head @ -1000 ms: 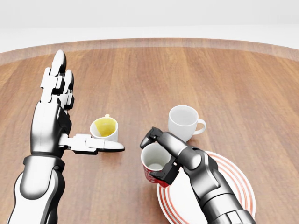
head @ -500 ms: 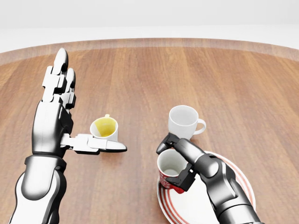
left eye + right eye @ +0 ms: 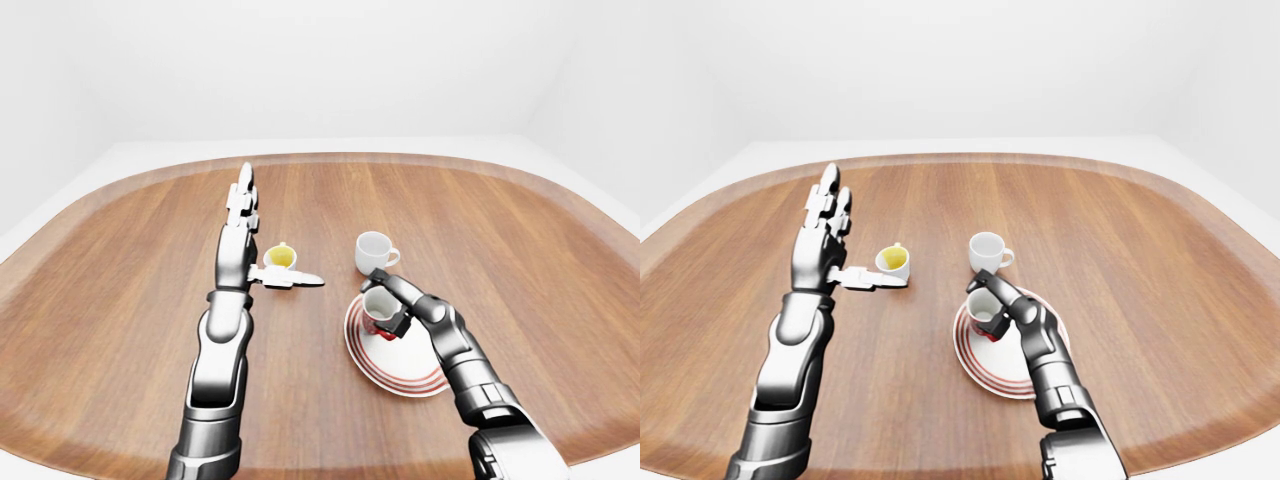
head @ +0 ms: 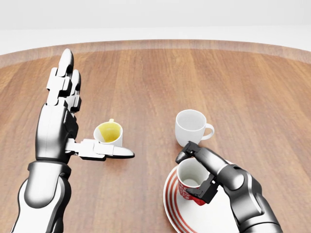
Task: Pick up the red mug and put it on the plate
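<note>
Right robot hand (image 4: 197,172) is clamped on the red mug (image 4: 191,183), fingers wrapped round its rim and side, and the mug sits over the plate (image 4: 176,213), at about ten o'clock on the striped rim in the head view. Whether its base touches the plate, I cannot tell. Mug is tilted slightly, mouth up, white inside showing. Left robot hand (image 4: 63,119) is spread wide, fingers (image 4: 64,68) pointing to twelve o'clock, thumb (image 4: 104,151) stretched toward three o'clock, gripping nothing. Just beyond that thumb stands a white cup, yellow inside (image 4: 109,133). At twelve o'clock from the plate, close by, a white mug (image 4: 191,126) stands upright on the wooden table (image 4: 233,82), handle to the right.
</note>
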### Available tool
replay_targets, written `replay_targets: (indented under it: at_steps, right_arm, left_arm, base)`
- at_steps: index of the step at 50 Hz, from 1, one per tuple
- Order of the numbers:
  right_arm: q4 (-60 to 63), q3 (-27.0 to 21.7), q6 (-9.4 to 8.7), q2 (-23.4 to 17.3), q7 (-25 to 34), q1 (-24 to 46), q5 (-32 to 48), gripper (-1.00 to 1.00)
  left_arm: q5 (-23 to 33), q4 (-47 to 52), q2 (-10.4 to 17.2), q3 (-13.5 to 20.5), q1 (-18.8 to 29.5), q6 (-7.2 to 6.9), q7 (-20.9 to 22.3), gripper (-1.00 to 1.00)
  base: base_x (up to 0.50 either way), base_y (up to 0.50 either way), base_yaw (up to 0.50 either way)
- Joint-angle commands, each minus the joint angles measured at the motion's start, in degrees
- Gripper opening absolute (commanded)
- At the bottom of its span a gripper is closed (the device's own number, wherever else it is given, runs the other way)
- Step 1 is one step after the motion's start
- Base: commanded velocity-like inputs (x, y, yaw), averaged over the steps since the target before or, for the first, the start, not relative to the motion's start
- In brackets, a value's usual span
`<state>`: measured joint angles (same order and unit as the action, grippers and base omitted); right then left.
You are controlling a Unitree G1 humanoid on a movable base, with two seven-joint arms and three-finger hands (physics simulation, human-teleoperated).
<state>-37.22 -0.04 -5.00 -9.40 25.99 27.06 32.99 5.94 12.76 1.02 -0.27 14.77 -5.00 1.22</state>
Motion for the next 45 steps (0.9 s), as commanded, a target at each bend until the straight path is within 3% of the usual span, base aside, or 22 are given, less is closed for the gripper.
replay_targets:
  at_steps: [1, 45]
  right_arm:
    - [6.16, -1.83, 0.0, -1.63, -3.4, -2.75, -1.98, -1.0]
    - [6.75, -4.56, 0.0, -4.68, -3.5, -6.29, -3.55, -1.0]
  left_arm:
    - [0.18, 0.05, -0.12, -0.12, -0.04, 0.0, 0.03, 1.0]
    - [1.17, 0.86, -0.65, -0.98, 0.22, 0.0, 0.14, 1.0]
  base:
    - [0.0, 0.0, 0.0]
    - [0.0, 0.0, 0.0]
